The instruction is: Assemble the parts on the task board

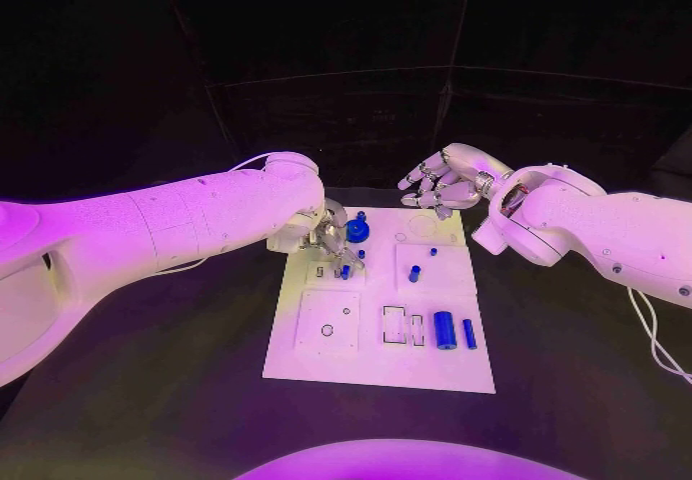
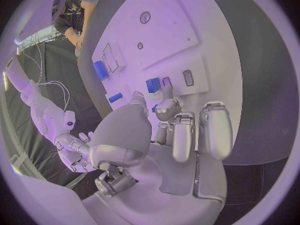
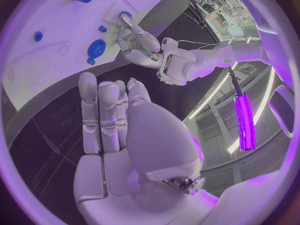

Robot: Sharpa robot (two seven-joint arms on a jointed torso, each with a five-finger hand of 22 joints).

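The white task board (image 1: 378,345) lies mid-table. My left hand (image 1: 329,238) hovers low over its far left part, and its fingertips (image 2: 167,94) are just above a small blue block (image 1: 345,270) standing upright on the board beside a narrow slot (image 2: 188,77). That block (image 2: 152,85) sits just beyond thumb and finger. A blue gear (image 1: 358,232) stands just right of the hand. My right hand (image 1: 447,182) hangs above the board's far edge, fingers apart and holding nothing.
Two small blue pegs (image 1: 414,273) (image 1: 433,251) stand mid-board. Near the right front lie a blue cylinder (image 1: 444,330) and a thinner blue bar (image 1: 469,333), next to empty rectangular recesses (image 1: 394,325). Black table surrounds the board.
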